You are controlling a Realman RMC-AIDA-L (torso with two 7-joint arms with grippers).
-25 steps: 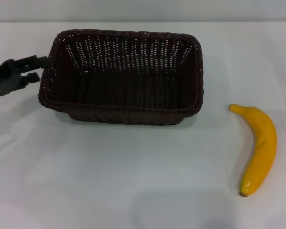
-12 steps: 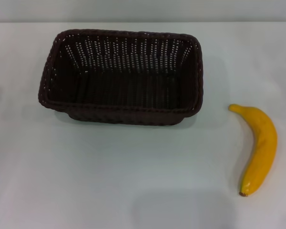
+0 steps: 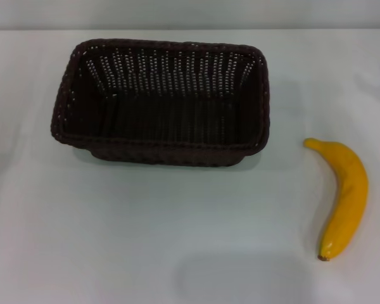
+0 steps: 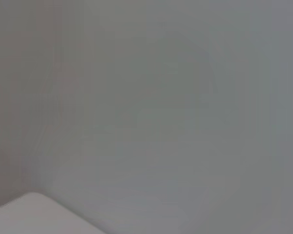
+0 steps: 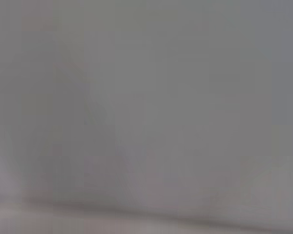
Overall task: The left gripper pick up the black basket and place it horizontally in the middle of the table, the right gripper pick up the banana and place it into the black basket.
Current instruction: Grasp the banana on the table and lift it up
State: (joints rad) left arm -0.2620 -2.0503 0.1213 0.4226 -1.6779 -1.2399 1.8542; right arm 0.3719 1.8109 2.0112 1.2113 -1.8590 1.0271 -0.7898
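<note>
Black basket (image 3: 161, 101) sits upper centre of the head view, long side running left-right, open side up, flat on the table (image 3: 114, 234), nothing inside. Banana (image 3: 343, 197) lies lower right, well apart from the basket, curved, brown tip toward the bottom edge, resting on the table. Neither gripper shows in the head view, and both wrist views give only blank grey surface, so the left gripper and the right gripper are out of sight; can't tell how wide either is spread, but nothing is held, and basket and banana are both plainly free on the table. Judgement: basket placing looks done, horizontal and roughly mid-table, so the step in hand is the banana pick. Next move calls for the right gripper to come in over the banana's middle, fingers across its narrow width, grip, lift, carry up-left over the basket's rim and release inside.
</note>
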